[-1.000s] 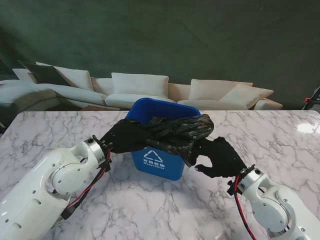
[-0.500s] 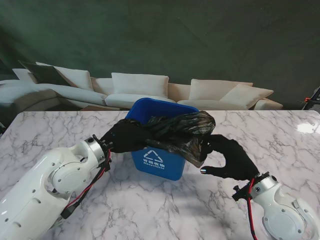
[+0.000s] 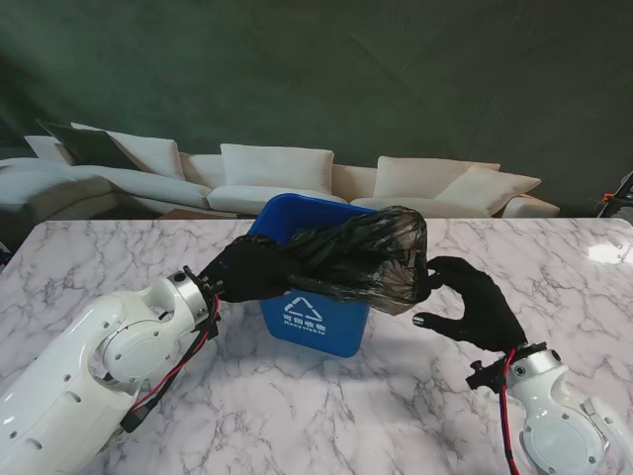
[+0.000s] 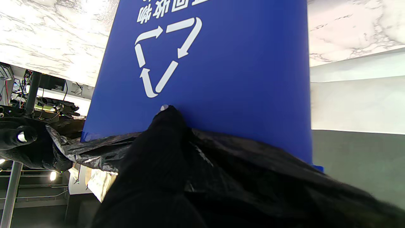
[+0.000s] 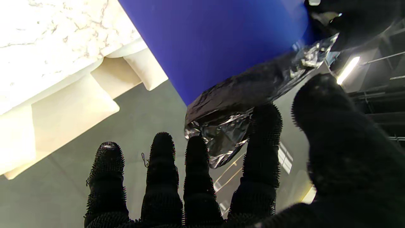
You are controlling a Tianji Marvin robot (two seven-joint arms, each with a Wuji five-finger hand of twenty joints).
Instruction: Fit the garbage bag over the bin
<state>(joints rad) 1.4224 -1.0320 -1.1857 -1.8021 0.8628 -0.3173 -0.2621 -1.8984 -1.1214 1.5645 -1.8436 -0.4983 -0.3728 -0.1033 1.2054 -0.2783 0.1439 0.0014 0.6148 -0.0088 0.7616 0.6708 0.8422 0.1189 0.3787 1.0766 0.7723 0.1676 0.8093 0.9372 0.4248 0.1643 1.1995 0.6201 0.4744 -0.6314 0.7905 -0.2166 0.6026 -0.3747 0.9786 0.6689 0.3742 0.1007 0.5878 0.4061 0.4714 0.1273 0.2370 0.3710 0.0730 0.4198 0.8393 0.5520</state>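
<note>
Bag (image 3: 361, 259) film is stretched from the left hand (image 3: 247, 269) across the near rim of the bin (image 3: 315, 322) toward the right hand (image 3: 475, 307), and only the left side is truly held. The left fingers (image 4: 164, 126) are clamped on the film at the bin's near rim, above the recycling mark. The right fingers (image 5: 262, 126) are spread apart, with the thumb wide of them; the bag's crumpled corner lies just beside the index and middle tips, and it seems to touch them rather than be pinched, though the right wrist view is too tight to be sure.

The main risk is that this corner slips off the open right fingers, so the film springs back toward the left hand and bunches over the bin's mouth. A harder pull from the left could also tip or slide the light bin on the worktop (image 3: 297, 416), since nothing else steadies it.

Farther from the fingers, the bag looks thin, black, glossy and wrinkled, ballooned over the bin's right half. The far-left rim shows bare blue, so the mouth is not yet around it.
</note>
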